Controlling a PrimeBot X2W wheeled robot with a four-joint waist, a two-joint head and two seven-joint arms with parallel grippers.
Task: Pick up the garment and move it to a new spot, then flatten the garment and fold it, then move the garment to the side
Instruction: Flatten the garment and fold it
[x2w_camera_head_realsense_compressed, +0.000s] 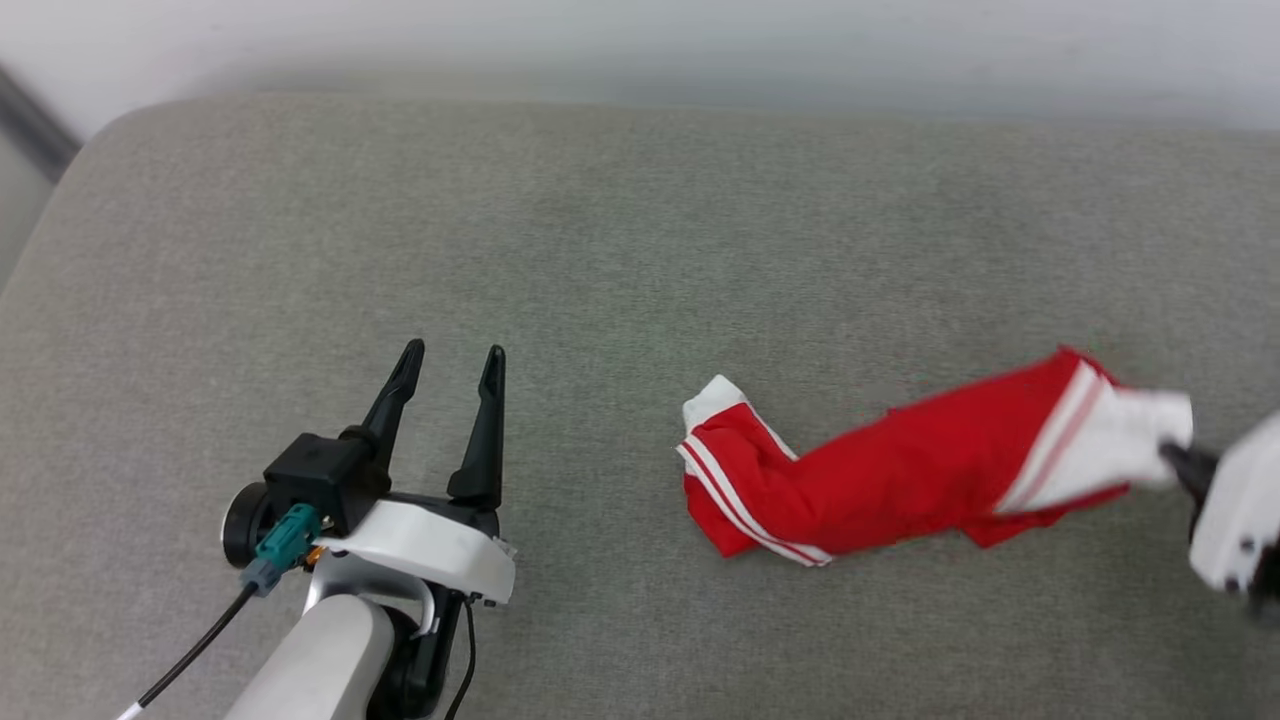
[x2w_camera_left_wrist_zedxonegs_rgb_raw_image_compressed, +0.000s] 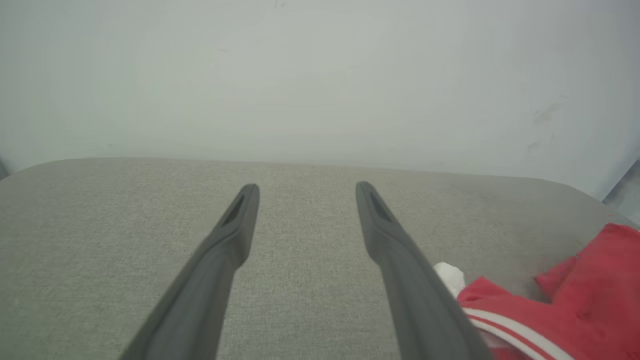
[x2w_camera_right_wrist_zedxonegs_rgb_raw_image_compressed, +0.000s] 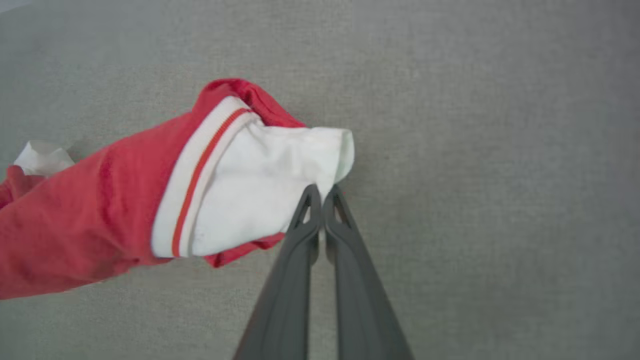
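Observation:
The garment (x2w_camera_head_realsense_compressed: 900, 480) is a red shirt with white stripes and white sleeve ends, bunched into a long roll on the grey fabric surface (x2w_camera_head_realsense_compressed: 600, 200). My right gripper (x2w_camera_head_realsense_compressed: 1175, 455) is at the right edge of the head view, shut on the white tip of a sleeve (x2w_camera_right_wrist_zedxonegs_rgb_raw_image_compressed: 260, 190); in the right wrist view its fingertips (x2w_camera_right_wrist_zedxonegs_rgb_raw_image_compressed: 322, 192) meet at the sleeve's edge. My left gripper (x2w_camera_head_realsense_compressed: 452, 352) stands open well to the left of the garment, nothing between its fingers. In the left wrist view the gripper (x2w_camera_left_wrist_zedxonegs_rgb_raw_image_compressed: 307, 186) points at bare fabric, with the garment (x2w_camera_left_wrist_zedxonegs_rgb_raw_image_compressed: 590, 310) at the lower right.
The grey surface ends at a rounded far edge, with a pale wall (x2w_camera_head_realsense_compressed: 640, 40) just behind it. Its far left corner (x2w_camera_head_realsense_compressed: 90, 140) curves away toward a dark strip. Bare fabric lies between the left gripper and the garment.

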